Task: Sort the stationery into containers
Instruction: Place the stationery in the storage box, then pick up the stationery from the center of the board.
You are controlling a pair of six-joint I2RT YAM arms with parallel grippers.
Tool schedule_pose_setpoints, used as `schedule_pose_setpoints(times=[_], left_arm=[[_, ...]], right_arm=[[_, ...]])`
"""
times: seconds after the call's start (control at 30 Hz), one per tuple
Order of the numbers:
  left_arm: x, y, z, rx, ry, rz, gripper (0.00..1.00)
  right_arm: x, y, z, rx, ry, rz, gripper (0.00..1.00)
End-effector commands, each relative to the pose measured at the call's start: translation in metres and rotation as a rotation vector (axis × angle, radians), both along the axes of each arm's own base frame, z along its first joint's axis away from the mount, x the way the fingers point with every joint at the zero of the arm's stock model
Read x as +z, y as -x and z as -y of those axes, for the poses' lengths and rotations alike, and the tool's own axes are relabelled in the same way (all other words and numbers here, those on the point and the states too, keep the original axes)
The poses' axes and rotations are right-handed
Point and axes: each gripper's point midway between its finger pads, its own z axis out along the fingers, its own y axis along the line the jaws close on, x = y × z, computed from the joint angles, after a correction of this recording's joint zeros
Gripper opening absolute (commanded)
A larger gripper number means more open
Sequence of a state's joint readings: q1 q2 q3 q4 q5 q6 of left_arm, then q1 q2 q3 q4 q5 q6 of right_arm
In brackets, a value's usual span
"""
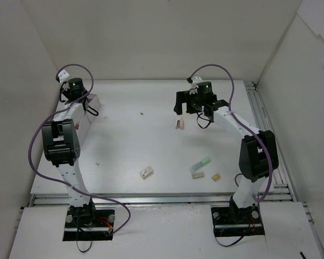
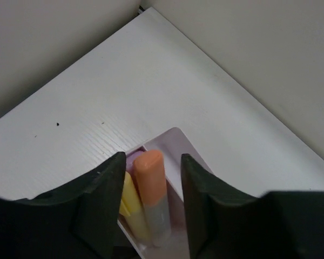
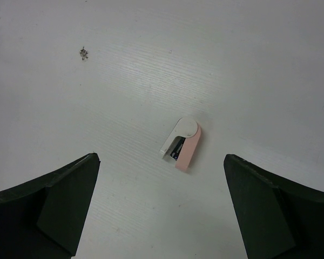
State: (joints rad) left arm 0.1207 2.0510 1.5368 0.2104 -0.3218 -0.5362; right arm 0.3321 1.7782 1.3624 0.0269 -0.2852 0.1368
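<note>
Right gripper (image 3: 161,162) hung wide open and empty; small pink-and-white plastic stationery piece (image 3: 181,144) lay on white table (image 3: 259,54) just ahead of its gap, long axis skewed to closing line.

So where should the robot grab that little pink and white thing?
Across its middle, from straight above. The pink and white thing lies flat on the table, longer than wide, with straight long sides. The open right gripper hangs over it, one finger to each side.
</note>
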Motion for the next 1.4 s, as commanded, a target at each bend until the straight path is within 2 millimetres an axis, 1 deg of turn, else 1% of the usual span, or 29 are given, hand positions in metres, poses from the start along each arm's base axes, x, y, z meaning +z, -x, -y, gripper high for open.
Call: schedule_pose_setpoints(times=[0.0,0.03,0.13,0.2,0.4,0.43,0.53,0.6,0.63,0.67,0.7,0.73,0.77,0.8,0.83,0.87,0.9,0.97,1.0,1.03,1.07,1.13,1.17,1.2,1.23,1.27,1.3,1.33,1.37], left_arm=[[0.07,0.012,-0.01,0.062,-0.022,0.13,0.45],[0.068,0.014,-0.01,0.065,-0.023,0.127,0.57],[0.077,0.018,-0.008,0.056,-0.025,0.14,0.67],[0.087,0.02,-0.007,0.049,-0.029,0.155,0.69],[0.111,0.022,-0.001,0.002,-0.046,0.19,0.82],[0.117,0.02,0.005,-0.017,-0.049,0.196,0.83],[0.127,0.021,0.009,-0.045,-0.056,0.197,0.9],[0.139,0.021,0.018,-0.074,-0.059,0.211,0.98],[0.14,0.021,0.024,-0.09,-0.059,0.202,0.99],[0.148,0.023,0.025,-0.099,-0.065,0.208,1.0],[0.15,0.022,0.033,-0.126,-0.076,0.198,1.0],[0.158,0.022,0.044,-0.161,-0.081,0.192,1.0],[0.162,0.023,0.05,-0.181,-0.089,0.184,1.0],[0.166,0.025,0.055,-0.198,-0.098,0.164,1.0],[0.17,0.026,0.062,-0.219,-0.105,0.16,1.0],[0.177,0.028,0.076,-0.253,-0.11,0.162,0.99],[0.174,0.033,0.083,-0.272,-0.117,0.131,0.99],[0.182,0.04,0.096,-0.305,-0.13,0.129,0.99],[0.179,0.043,0.109,-0.331,-0.127,0.113,1.0],[0.179,0.046,0.115,-0.348,-0.128,0.105,0.99],[0.184,0.051,0.126,-0.371,-0.127,0.108,1.0],[0.178,0.061,0.136,-0.391,-0.123,0.079,0.99],[0.185,0.069,0.14,-0.4,-0.124,0.09,1.0],[0.175,0.076,0.149,-0.418,-0.121,0.064,0.99],[0.18,0.084,0.153,-0.423,-0.115,0.074,0.99],[0.177,0.09,0.158,-0.435,-0.111,0.067,0.99],[0.165,0.097,0.169,-0.459,-0.104,0.041,1.0],[0.167,0.105,0.173,-0.47,-0.104,0.047,0.99],[0.155,0.111,0.178,-0.481,-0.103,0.017,0.99]], right_arm=[[0.036,-0.004,0.005,-0.005,-0.013,0.098,0.98],[0.036,-0.004,0.007,-0.007,-0.013,0.097,0.98],[0.036,0.0,0.005,0.002,-0.017,0.096,0.98],[0.039,0.001,0.005,0.005,-0.019,0.102,0.98],[0.043,0.004,0.008,-0.002,-0.018,0.111,0.98],[0.042,0.005,0.008,-0.004,-0.018,0.109,0.98],[0.042,0.007,0.011,-0.019,-0.017,0.108,0.98],[0.044,0.009,0.014,-0.041,-0.021,0.104,0.98],[0.044,0.01,0.017,-0.062,-0.021,0.1,0.98],[0.04,0.011,0.023,-0.094,-0.011,0.088,0.98],[0.034,0.016,0.026,-0.103,-0.001,0.056,0.98],[0.032,0.019,0.031,-0.132,-0.001,0.047,0.98],[0.025,0.027,0.035,-0.143,0.008,0.014,0.98],[0.012,0.037,0.041,-0.163,0.02,-0.036,0.98],[0.014,0.043,0.048,-0.195,0.028,-0.036,0.98],[0.007,0.054,0.053,-0.206,0.047,-0.076,0.98],[0.002,0.062,0.058,-0.231,0.05,-0.104,0.98],[-0.009,0.081,0.068,-0.273,0.066,-0.158,0.98],[-0.017,0.094,0.07,-0.288,0.068,-0.207,0.98],[-0.024,0.108,0.074,-0.301,0.065,-0.236,0.98],[-0.03,0.121,0.076,-0.321,0.061,-0.278,0.98],[-0.041,0.145,0.087,-0.371,0.071,-0.333,0.98],[-0.046,0.156,0.089,-0.384,0.068,-0.359,0.98],[-0.06,0.175,0.094,-0.425,0.066,-0.423,0.98],[-0.057,0.186,0.097,-0.462,0.042,-0.438,0.98],[-0.061,0.195,0.098,-0.48,0.038,-0.458,0.98],[-0.071,0.209,0.102,-0.5,0.045,-0.492,0.98],[-0.071,0.215,0.104,-0.51,0.036,-0.494,0.98],[-0.074,0.221,0.103,-0.521,0.027,-0.512,0.98]])
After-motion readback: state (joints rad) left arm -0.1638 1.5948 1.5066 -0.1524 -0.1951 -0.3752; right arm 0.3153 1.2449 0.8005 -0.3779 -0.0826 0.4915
